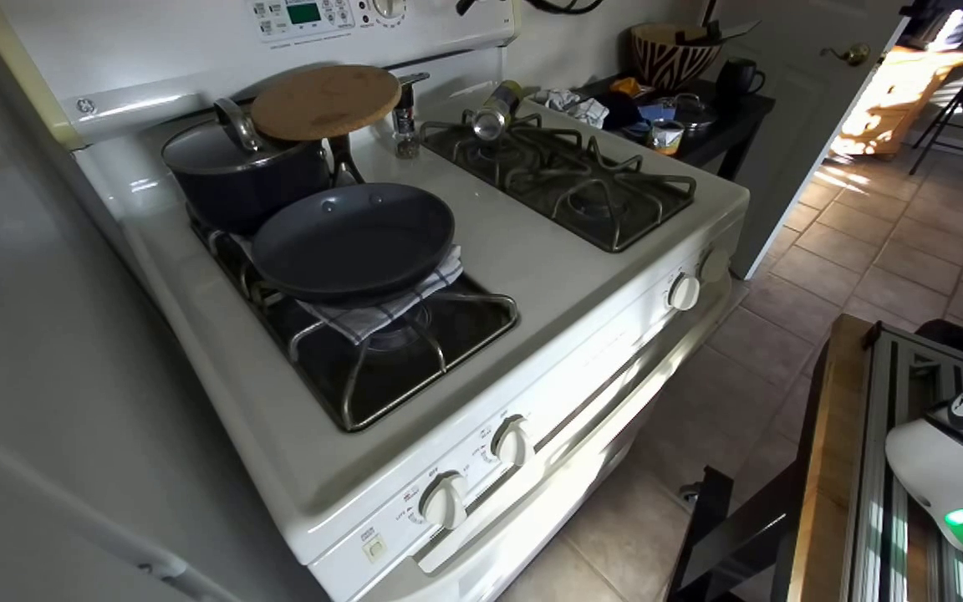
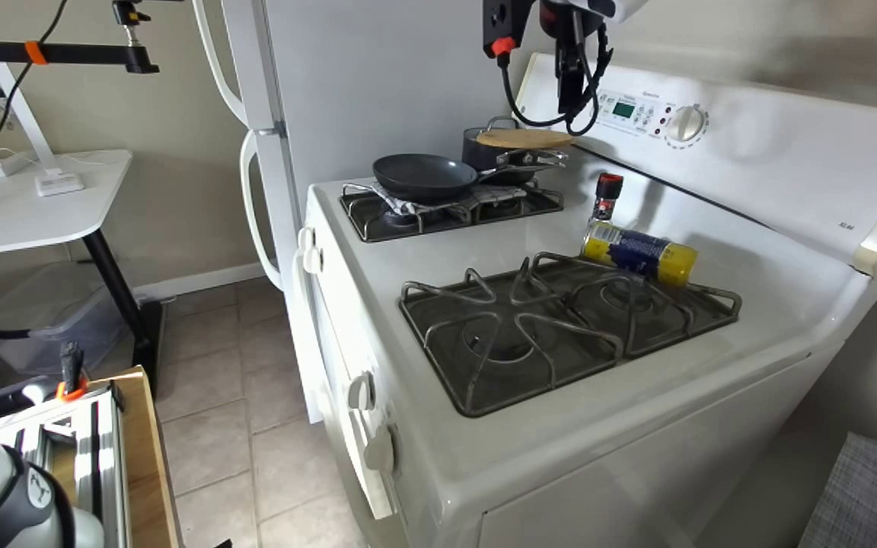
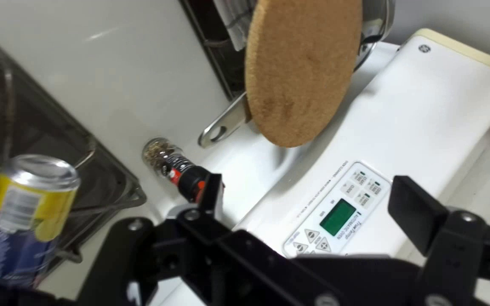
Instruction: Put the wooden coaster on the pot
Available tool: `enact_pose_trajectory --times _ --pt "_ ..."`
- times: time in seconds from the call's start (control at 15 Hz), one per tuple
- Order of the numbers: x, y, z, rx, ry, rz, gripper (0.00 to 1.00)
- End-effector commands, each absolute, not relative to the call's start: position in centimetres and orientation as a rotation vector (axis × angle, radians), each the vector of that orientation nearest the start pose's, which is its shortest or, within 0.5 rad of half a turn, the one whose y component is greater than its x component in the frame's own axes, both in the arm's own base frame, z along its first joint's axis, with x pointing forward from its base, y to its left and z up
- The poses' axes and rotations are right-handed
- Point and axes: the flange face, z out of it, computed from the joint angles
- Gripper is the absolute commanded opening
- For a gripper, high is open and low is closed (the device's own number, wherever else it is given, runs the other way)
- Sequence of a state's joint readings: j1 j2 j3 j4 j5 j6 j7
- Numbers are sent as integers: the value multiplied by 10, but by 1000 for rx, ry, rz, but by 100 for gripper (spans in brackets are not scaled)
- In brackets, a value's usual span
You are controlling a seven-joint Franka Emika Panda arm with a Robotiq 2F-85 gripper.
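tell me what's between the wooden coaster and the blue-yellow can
In the wrist view, a spice bottle stands between the wooden coaster and the can, with a metal handle jutting out nearer the coaster.

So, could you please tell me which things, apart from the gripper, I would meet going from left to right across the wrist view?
Yellow-and-blue can, spice bottle, wooden coaster, partly hidden pot, small round logo.

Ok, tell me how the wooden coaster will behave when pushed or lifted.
The wooden coaster should be stiff, being a flat disc. It's probably light, looking thin. It may tip if its edge is pressed, jutting out past the pot beneath.
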State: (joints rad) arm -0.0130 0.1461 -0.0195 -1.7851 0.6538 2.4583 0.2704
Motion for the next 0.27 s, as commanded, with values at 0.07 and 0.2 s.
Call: enact_pose_trajectory --times 0.07,0.2 --pt "553 -44 560 -2461 579 -636 100" --pt "580 -46 562 -2451 643 -635 100"
